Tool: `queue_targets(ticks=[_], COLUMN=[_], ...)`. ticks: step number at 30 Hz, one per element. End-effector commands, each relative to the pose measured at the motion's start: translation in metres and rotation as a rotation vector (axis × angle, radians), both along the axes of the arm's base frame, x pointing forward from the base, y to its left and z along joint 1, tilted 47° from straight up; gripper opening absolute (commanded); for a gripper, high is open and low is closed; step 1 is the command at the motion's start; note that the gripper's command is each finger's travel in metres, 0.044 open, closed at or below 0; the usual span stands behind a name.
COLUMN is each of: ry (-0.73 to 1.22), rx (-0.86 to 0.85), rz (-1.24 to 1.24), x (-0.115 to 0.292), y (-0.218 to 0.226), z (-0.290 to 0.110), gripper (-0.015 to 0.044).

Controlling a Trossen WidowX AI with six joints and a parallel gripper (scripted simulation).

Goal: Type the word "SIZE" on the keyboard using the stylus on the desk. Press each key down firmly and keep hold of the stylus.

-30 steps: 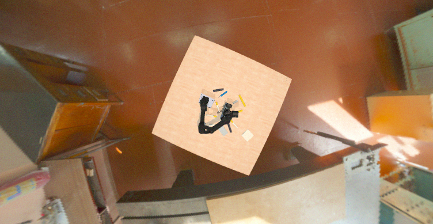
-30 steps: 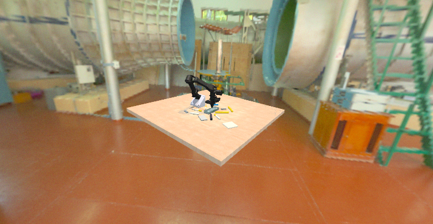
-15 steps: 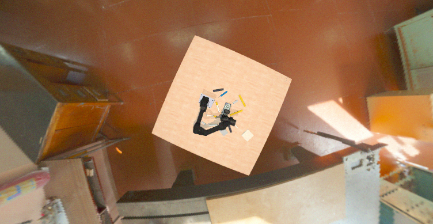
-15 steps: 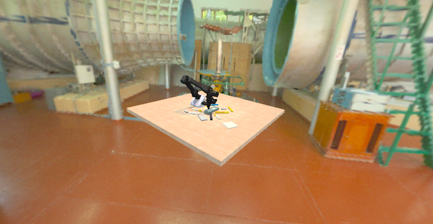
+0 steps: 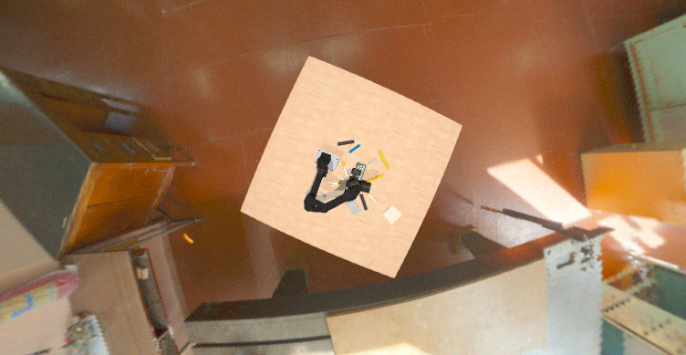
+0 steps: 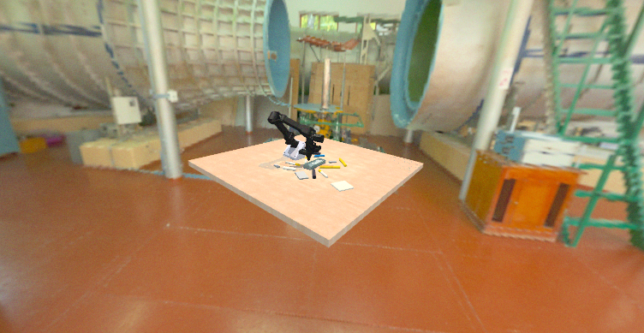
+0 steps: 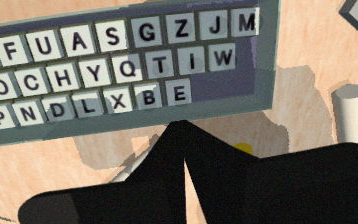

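A grey keyboard (image 7: 267, 95) (image 6: 314, 164) with square letter keys lies on the table. In the wrist view its S key (image 7: 112, 36) and Z key (image 7: 181, 28) are in the top row, its I key (image 7: 192, 59) in the middle row and its E key (image 7: 179, 93) in the bottom row. My gripper (image 7: 178, 128) is shut, its fingertips together, with nothing seen between them. In the wrist view the tips appear just below the keyboard's near edge, by the E and B keys. Several stick-like things lie around the keyboard; I cannot tell which is the stylus.
A white cylinder (image 7: 352, 120) lies right of the gripper. Yellow sticks (image 5: 383, 159) (image 6: 330, 167), a blue stick (image 5: 354, 149) and dark bars (image 5: 346, 142) (image 5: 363, 202) lie around the keyboard. A grey square (image 5: 353, 207) and a cream square (image 5: 391, 214) (image 6: 342, 185) lie flat.
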State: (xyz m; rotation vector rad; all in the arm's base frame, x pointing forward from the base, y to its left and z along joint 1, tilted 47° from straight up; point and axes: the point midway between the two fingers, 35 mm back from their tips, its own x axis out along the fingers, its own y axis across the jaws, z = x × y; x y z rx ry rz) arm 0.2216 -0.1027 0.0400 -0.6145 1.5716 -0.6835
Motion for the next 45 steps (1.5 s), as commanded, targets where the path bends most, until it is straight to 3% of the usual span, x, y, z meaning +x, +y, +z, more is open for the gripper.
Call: queue_targets(ticks=[1,5,12,23,29,38,42,45], ry=[-0.011,-0.012,-0.012,-0.012,-0.012,-0.018,-0.017,-0.017], rx=[0.001,0.004,0.005,0.006,0.008,0.009,0.009,0.009], rz=[-0.003,-0.002,-0.003,-0.003,-0.003,0.005,0.004,0.003], x=[-0.001,0.001,0.000,0.001,0.006,0.008,0.008,0.008], y=[0.001,0.007,0.054,0.056,0.098,0.095,0.095,0.095], z=[0.000,-0.006,-0.056,-0.054,-0.015,-0.019,-0.020,-0.020], gripper=[0.0000,0.0000,0.0000,0.0000,0.0000,0.0000,0.0105,0.0026])
